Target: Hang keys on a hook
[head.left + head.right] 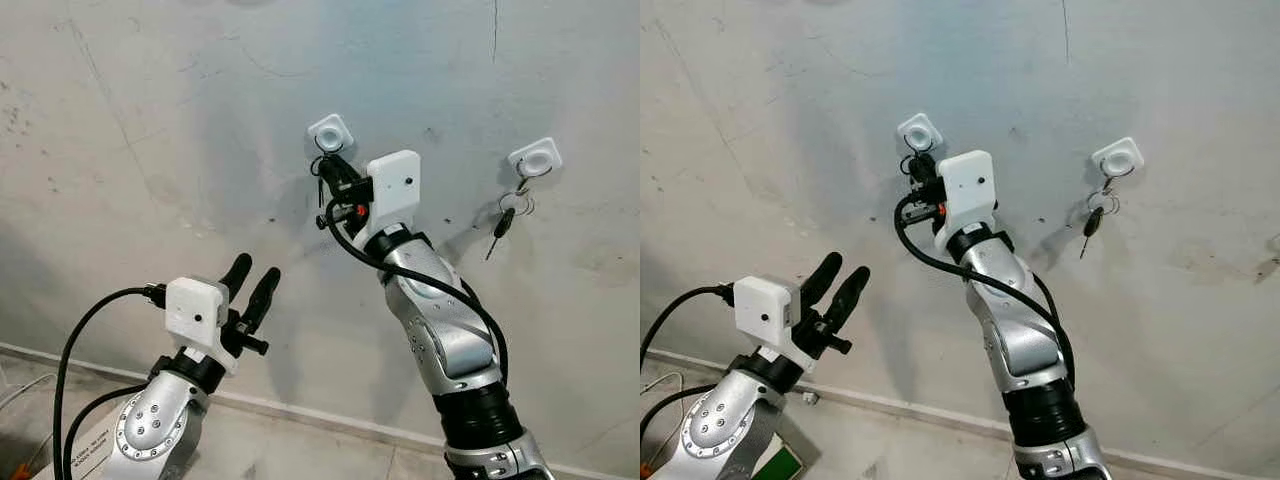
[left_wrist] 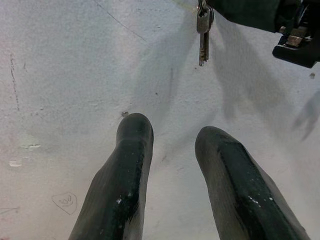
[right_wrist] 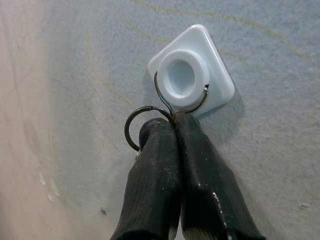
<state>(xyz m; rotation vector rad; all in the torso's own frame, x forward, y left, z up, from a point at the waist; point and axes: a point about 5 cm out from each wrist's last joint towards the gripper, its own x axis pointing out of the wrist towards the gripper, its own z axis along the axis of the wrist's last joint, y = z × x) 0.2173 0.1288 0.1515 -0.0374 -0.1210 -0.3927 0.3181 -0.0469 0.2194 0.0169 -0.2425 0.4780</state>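
A white square hook [image 1: 331, 131] is stuck high on the grey wall. My right gripper [image 1: 325, 170] reaches up just under it, shut on a key ring. In the right wrist view the thin wire ring [image 3: 162, 97] curves around the lower side of the hook's round knob [image 3: 185, 75]. A second dark ring [image 3: 131, 125] sits beside the pressed-together fingers [image 3: 160, 150]. A silver key [image 2: 202, 37] dangles below that gripper. My left gripper [image 1: 252, 270] is lower and to the left, open and empty, pointing at the wall.
Further right on the wall is a second white hook [image 1: 535, 158], with another set of keys [image 1: 505, 220] hanging from it. The wall meets the floor along a pale skirting [image 1: 300, 415] below both arms.
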